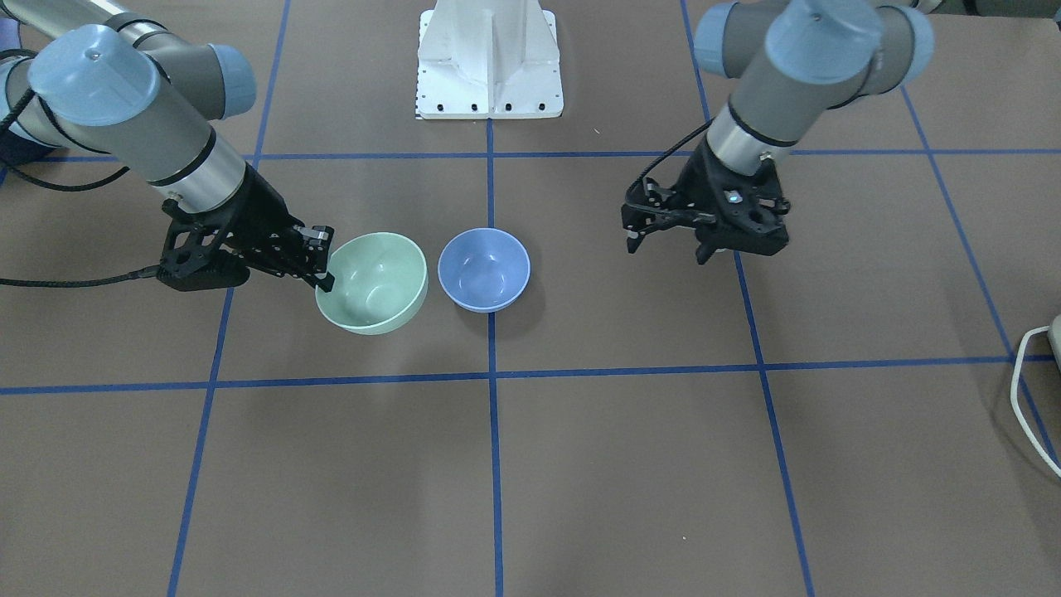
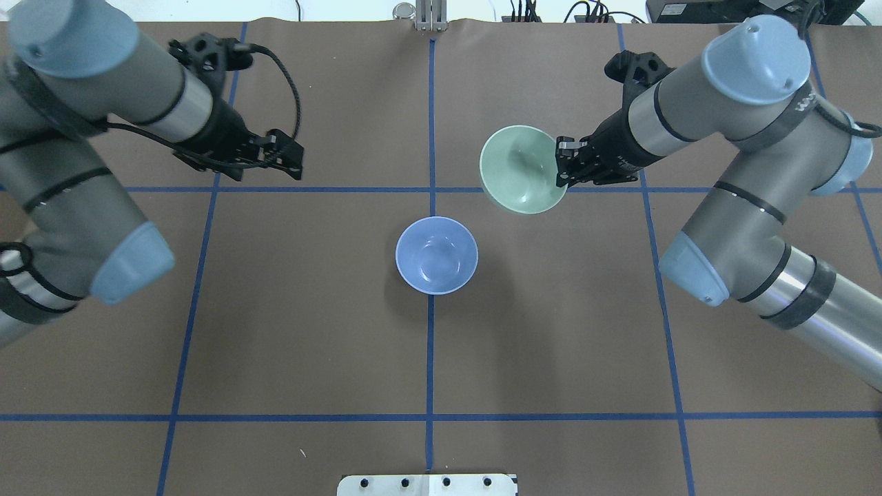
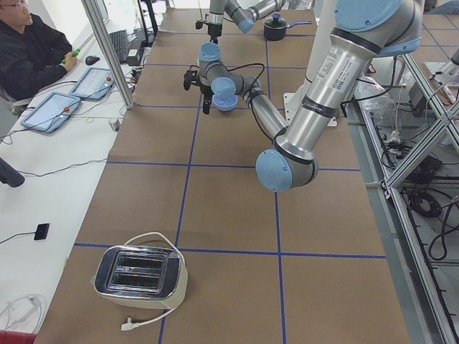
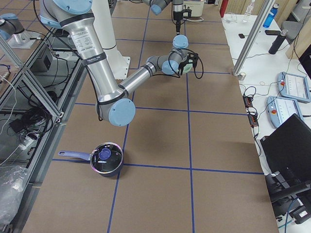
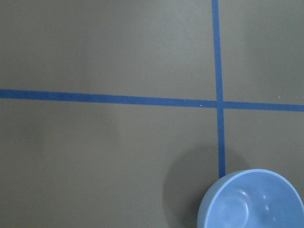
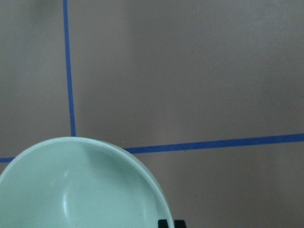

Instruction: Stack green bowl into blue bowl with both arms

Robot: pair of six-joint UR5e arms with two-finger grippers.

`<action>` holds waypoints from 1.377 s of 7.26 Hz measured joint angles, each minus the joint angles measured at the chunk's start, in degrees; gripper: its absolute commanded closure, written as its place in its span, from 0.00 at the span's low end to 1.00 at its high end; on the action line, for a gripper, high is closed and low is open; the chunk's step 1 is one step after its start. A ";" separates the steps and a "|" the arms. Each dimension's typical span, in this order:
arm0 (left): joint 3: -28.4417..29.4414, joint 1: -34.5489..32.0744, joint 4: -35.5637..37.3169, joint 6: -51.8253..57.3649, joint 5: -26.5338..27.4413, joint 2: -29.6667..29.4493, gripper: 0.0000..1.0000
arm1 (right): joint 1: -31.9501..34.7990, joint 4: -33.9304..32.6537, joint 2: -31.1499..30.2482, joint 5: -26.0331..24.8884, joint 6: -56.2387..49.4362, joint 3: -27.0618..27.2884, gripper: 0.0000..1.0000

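Note:
The green bowl [image 1: 373, 282] [image 2: 521, 169] hangs tilted well above the table, to the side of the blue bowl. My right gripper [image 1: 325, 267] [image 2: 561, 165] is shut on its rim. The right wrist view shows the green bowl [image 6: 80, 185] with a fingertip [image 6: 164, 223] at its edge. The blue bowl [image 1: 484, 269] [image 2: 436, 255] stands upright and empty on a blue tape line. It also shows in the left wrist view [image 5: 251, 199]. My left gripper [image 1: 667, 247] [image 2: 295, 162] is open and empty, well away from both bowls.
The white pedestal base [image 1: 489, 58] stands at the robot's side of the table. A toaster [image 3: 140, 272] sits at the table's left end and a dark pot [image 4: 104, 158] at its right end. A white cable [image 1: 1028, 390] lies at the edge.

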 measured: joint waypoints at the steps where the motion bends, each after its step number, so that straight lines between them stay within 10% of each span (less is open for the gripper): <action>1: -2.01 -4.91 1.08 6.02 -2.95 3.39 0.03 | -2.81 0.00 0.33 -2.55 1.94 0.41 1.00; 10: -5.51 -30.80 -3.07 41.01 -12.58 26.98 0.02 | -15.65 -3.61 5.27 -12.79 7.47 -0.79 1.00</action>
